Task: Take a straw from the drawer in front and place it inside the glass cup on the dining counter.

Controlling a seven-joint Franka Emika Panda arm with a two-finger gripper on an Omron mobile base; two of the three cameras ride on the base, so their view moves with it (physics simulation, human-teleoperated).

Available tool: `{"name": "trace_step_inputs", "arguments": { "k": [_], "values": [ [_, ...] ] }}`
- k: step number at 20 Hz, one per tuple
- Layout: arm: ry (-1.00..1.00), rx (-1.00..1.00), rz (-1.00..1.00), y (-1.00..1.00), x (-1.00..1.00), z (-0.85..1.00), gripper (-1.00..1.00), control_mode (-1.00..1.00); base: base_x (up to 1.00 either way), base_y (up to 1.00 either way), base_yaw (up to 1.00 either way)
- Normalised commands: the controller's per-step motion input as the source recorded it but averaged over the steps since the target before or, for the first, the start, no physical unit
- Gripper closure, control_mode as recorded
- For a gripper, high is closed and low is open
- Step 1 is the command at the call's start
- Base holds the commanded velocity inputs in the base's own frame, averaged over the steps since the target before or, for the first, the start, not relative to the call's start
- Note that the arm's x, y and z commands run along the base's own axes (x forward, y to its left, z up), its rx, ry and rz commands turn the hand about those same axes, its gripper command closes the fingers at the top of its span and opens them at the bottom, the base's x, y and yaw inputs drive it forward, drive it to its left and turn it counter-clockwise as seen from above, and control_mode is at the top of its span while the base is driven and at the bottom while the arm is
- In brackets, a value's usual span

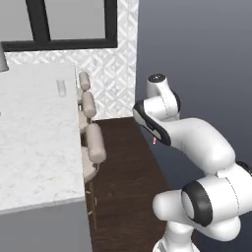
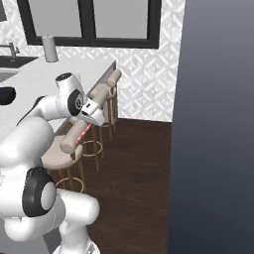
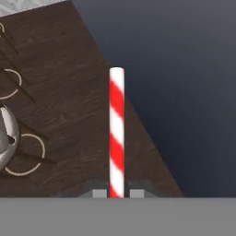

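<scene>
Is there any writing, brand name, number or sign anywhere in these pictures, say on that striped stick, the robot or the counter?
None to read.
The straw in the claw carries red and white stripes, no letters.
The glass cup on the dining counter is plain.
The robot's white arm shows no brand or number.
The grey canister by the window is blank.
</scene>
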Motion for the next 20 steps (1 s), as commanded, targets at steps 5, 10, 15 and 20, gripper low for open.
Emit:
{"name": "trace_step_inputs", "arguments": {
  "k": [5, 10, 15, 20],
  "values": [
    [0.00, 0.00, 0.00, 0.00, 0.00, 0.00, 1.00, 1.00, 0.95, -0.81, 0.52],
    [0.00, 0.00, 0.00, 0.00, 0.00, 0.00, 1.00, 1.00, 0.84, -0.83, 0.53],
    [0.00, 0.00, 0.00, 0.00, 0.00, 0.00, 1.00, 1.00, 0.72, -0.78, 0.58],
    [0.00, 0.00, 0.00, 0.00, 0.00, 0.00, 1.00, 1.00, 0.68, -0.66, 0.63]
  ]
}}
